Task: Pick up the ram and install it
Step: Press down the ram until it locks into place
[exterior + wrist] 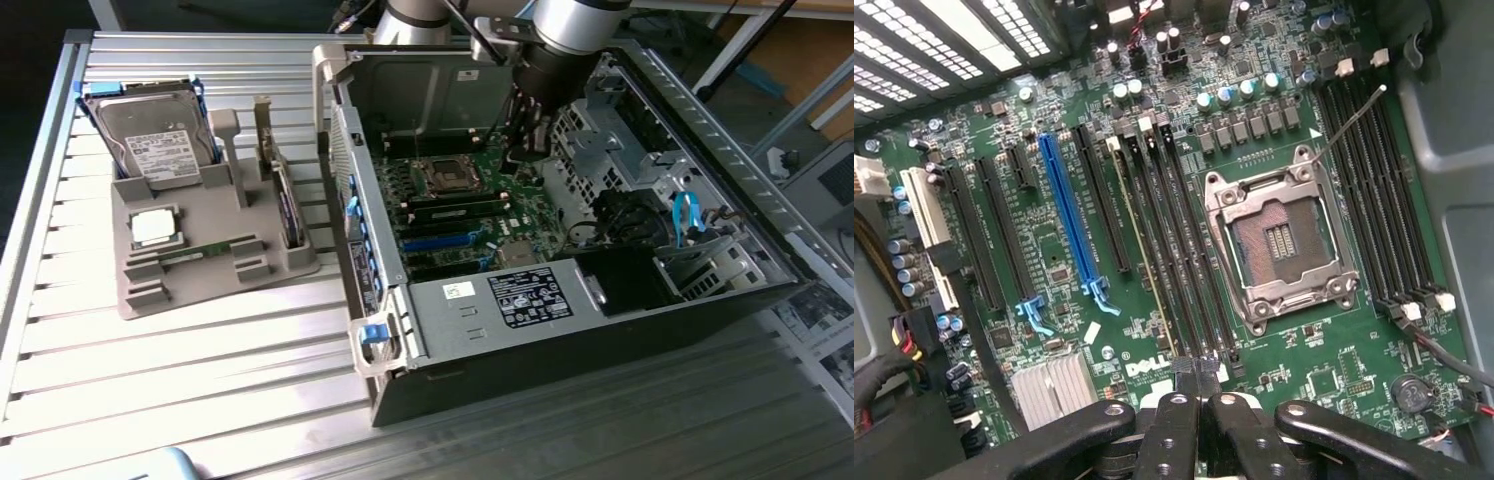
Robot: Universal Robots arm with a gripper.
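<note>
The ram (200, 254), a narrow green stick, lies flat in the grey holder tray (274, 272) at the exterior view's left, far from the arm. My gripper (530, 150) hangs inside the open computer case (561, 330), above the motherboard (461, 215). In the wrist view the black fingers (1176, 425) are pressed together, shut, with nothing between them. The gripper (1197, 378) sits just off the ends of the long black memory slots (1184, 260) beside the empty CPU socket (1279, 240). One slot carries a thin pale-edged strip (1144, 250); I cannot tell what it is.
The tray also holds a hard drive (150, 140), a square silver CPU (154, 226) and an upright expansion card (278, 185). Inside the case are blue and black card slots (1069, 215), a heatsink (1054, 385), a power supply (534, 298) and loose cables (687, 215).
</note>
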